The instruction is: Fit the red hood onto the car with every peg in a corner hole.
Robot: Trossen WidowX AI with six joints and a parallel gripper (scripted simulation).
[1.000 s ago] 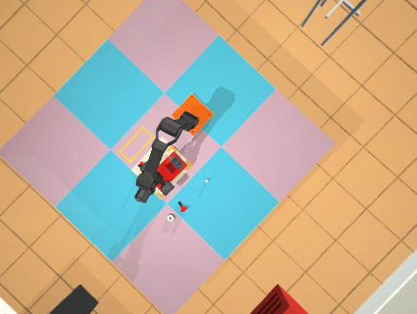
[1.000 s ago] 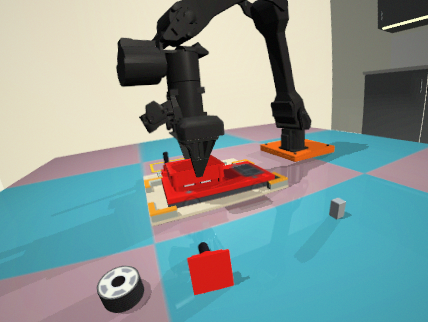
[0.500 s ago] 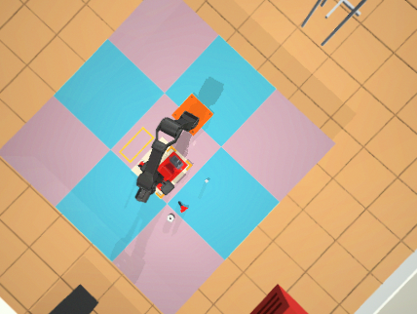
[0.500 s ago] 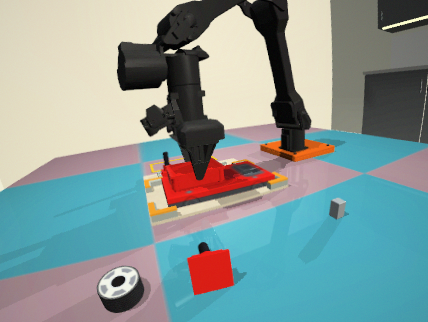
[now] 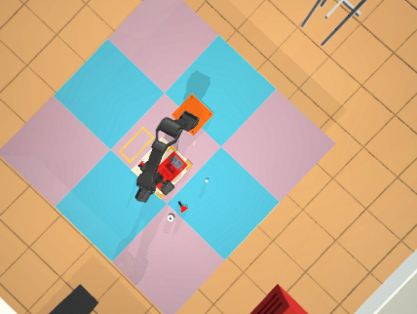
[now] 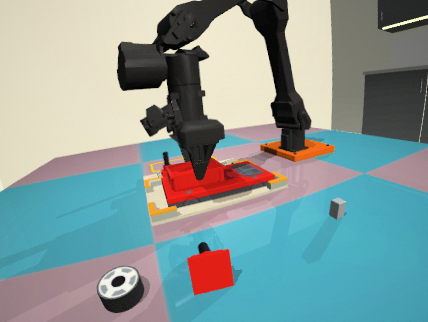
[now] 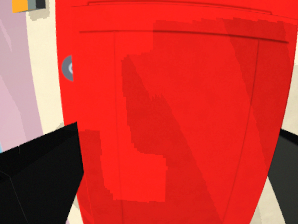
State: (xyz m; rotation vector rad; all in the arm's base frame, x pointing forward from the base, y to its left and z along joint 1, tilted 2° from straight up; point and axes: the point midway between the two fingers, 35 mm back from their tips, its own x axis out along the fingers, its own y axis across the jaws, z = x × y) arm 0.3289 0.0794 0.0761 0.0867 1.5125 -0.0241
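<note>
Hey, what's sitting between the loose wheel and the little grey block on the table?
The red cube with a black knob lies between the wheel and grey block, clearest in the exterior view.

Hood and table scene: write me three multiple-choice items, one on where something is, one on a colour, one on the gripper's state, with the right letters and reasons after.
1. Where is the red hood?
A. On the car in the jig
B. On the orange base plate
C. Beside the loose wheel

2. What colour is the small cube lying alone on the blue tile?
A. Yellow
B. Grey
C. Green

3. What is the state of the gripper?
A. Wide open above the table, holding nothing
B. Shut on the wheel
C. Shut on the hood

Answers:
1 A: the exterior view shows the hood over the chassis inside the jig.
2 B: the cube is plain grey.
3 C: the fingers flank the red shell in the wrist view.
</note>
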